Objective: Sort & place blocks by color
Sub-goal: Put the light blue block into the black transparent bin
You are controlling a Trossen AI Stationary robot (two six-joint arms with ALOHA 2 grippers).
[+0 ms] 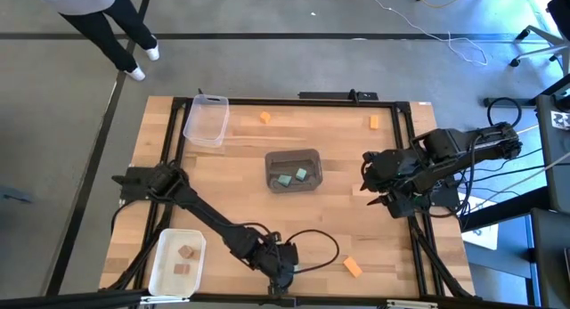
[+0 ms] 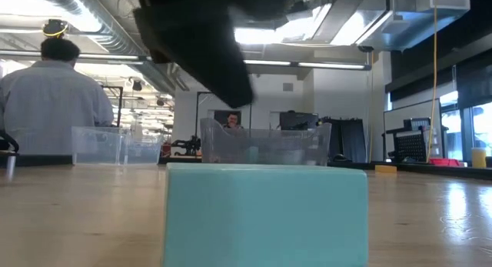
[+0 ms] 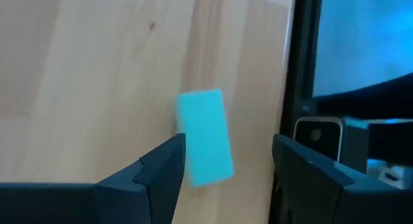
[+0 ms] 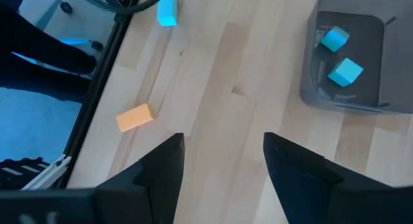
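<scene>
- The pick-up of a teal block (image 3: 205,137) is judged to be the step in hand; the left gripper (image 3: 226,162) is being held low over the near edge of the bench (image 1: 232,184), with its jaws standing open on either side of that block and not yet closed on it.
- The block is lying flat on the wood close to the near frame rail; in the low view it is filling the foreground (image 2: 266,213), with the left gripper hanging dark above it.
- The next move is judged to call for a small further descent and a square closing across the block's narrow sides; the block is lying slightly askew between the jaws, so a slight wrist turn may be needed; a carry to the grey bin (image 1: 294,156) at mid-bench would then follow, since two teal blocks (image 1: 293,176) are already lying in it.
- The right gripper (image 4: 222,153) is being held above the right side of the bench, jaws open and empty.
- Three orange blocks are lying loose: one near right (image 1: 353,267), two by the far edge (image 1: 264,117); tan blocks (image 1: 184,259) are lying in the white bin (image 1: 160,263) at near left; the clear bin (image 1: 206,120) at far left is holding nothing that can be seen.
- The blocks are looking small, flat, rectangular and matte.
</scene>
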